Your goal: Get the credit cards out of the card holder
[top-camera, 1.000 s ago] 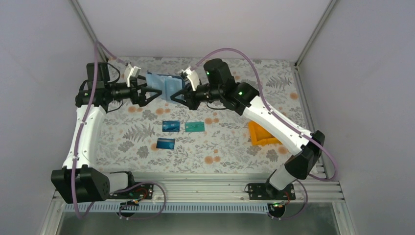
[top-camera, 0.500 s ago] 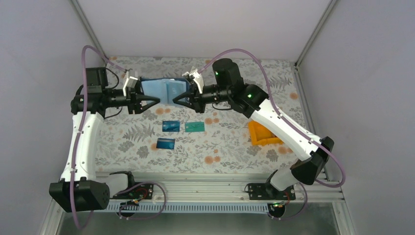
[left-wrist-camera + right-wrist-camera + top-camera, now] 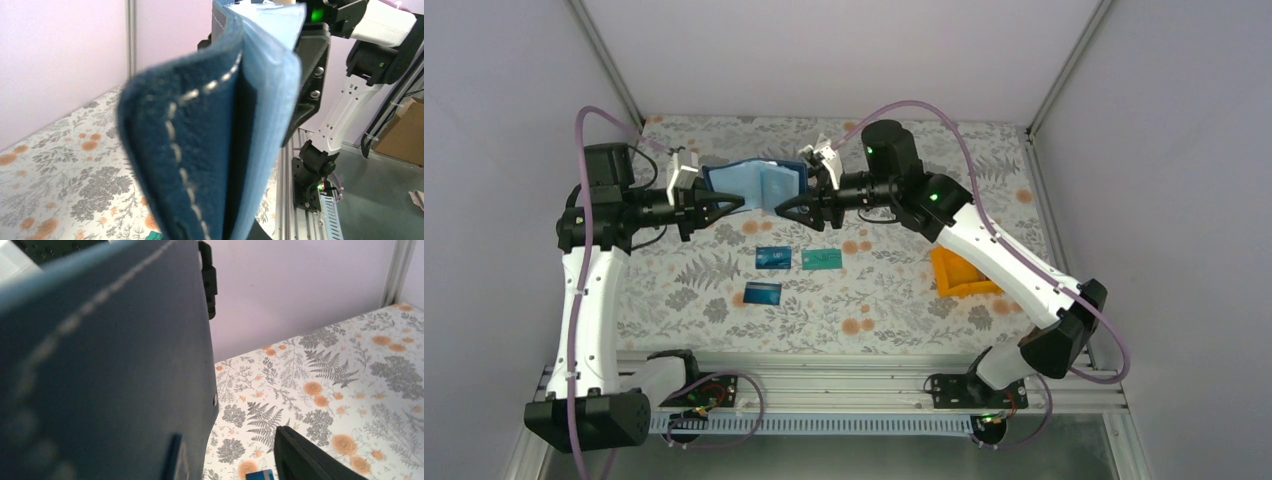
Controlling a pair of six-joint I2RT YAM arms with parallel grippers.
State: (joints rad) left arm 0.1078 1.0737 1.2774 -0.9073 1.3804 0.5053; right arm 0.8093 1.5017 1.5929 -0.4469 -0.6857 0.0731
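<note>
No text, brand, number or sign can be read in any view. The three credit cards (image 3: 774, 257) lying near the middle of the table (image 3: 904, 300) are too small from overhead for any print to be made out. The card holder (image 3: 200, 150), close to both wrist cameras, shows only a row of pale stitching on its navy outside — no lettering.

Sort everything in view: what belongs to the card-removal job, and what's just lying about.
Job: card holder, held in the air; upper blue card, lower blue card and teal card, already out.
Lying about: orange bin; floral table cover.
</note>
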